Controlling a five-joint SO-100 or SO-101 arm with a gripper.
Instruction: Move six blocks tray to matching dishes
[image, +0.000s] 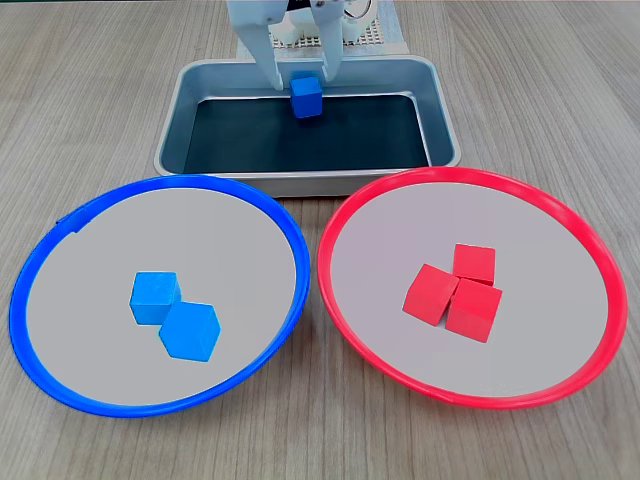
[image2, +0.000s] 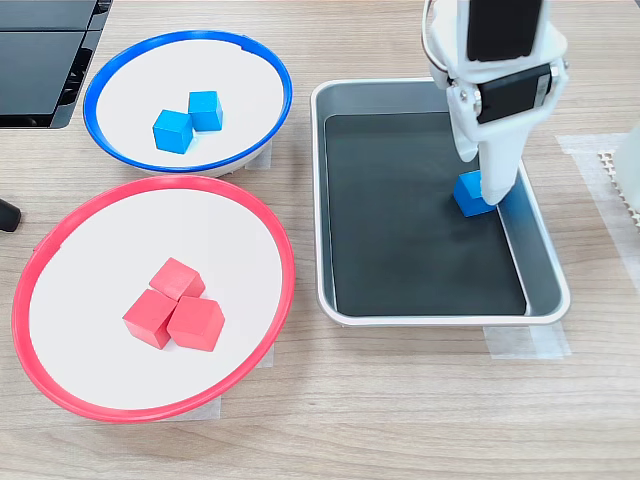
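- While the white gripper (image: 303, 82) reaches down into the silver tray (image: 190, 95), its two fingers sit open on either side of a blue block (image: 307, 96), close to the tray's raised wall nearest the arm's base.
- Beyond the gripper, the tray's flat black bottom (image2: 400, 215) lies bare, giving open room out to the far wall.
- Past the tray's far wall sit two round shallow dishes with pale grey insides, rims nearly touching each other.
- Two blue blocks (image: 175, 315) lie touching in the blue-rimmed dish (image: 60, 225); three red blocks (image: 457, 290) cluster together in the red-rimmed dish (image: 590, 240).
- Every block is a small matte cube with no long axis; the one between the fingers looks roughly square to the tray walls.
- Wood-grain tabletop (image: 80, 80) surrounds everything.
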